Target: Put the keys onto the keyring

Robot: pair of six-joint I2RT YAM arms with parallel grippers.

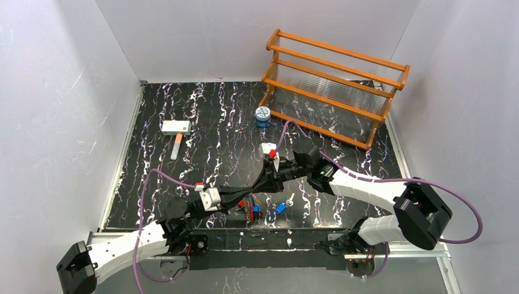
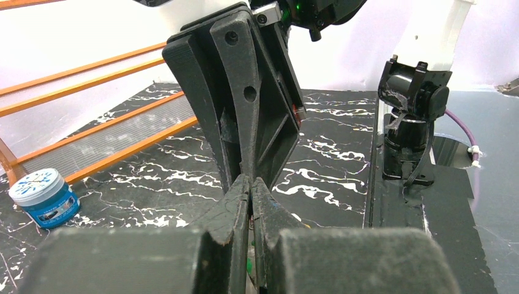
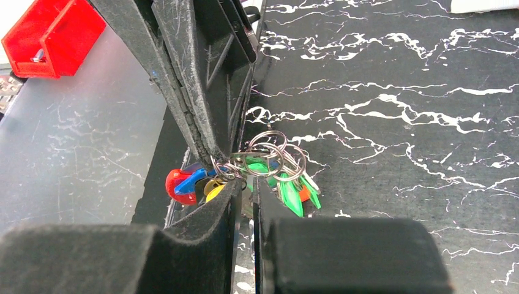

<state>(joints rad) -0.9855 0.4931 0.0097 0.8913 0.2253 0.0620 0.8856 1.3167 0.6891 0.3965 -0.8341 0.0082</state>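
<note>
A bunch of keys (image 3: 287, 193) hangs low over the table: red, blue, yellow, green and orange heads strung on silvery wire rings (image 3: 269, 150). My left gripper (image 3: 209, 158) comes down from the upper left, shut on the keyring at the top of the bunch. My right gripper (image 3: 247, 182) meets it from below. Its jaws are drawn to a thin slit on the bunch, and which piece they pinch is hidden. From above, both grippers converge on the keys (image 1: 252, 209). One blue-headed key (image 1: 281, 207) lies loose to their right. In the left wrist view my left gripper (image 2: 251, 181) is shut, facing the right fingers (image 2: 245, 92).
A blue-and-white tin (image 1: 263, 116) stands mid-table in front of an orange wooden rack (image 1: 333, 86) at the back right. A white tool with an orange handle (image 1: 176, 130) lies at the back left. White walls close in the table. The right arm's black base (image 2: 411, 104) stands near.
</note>
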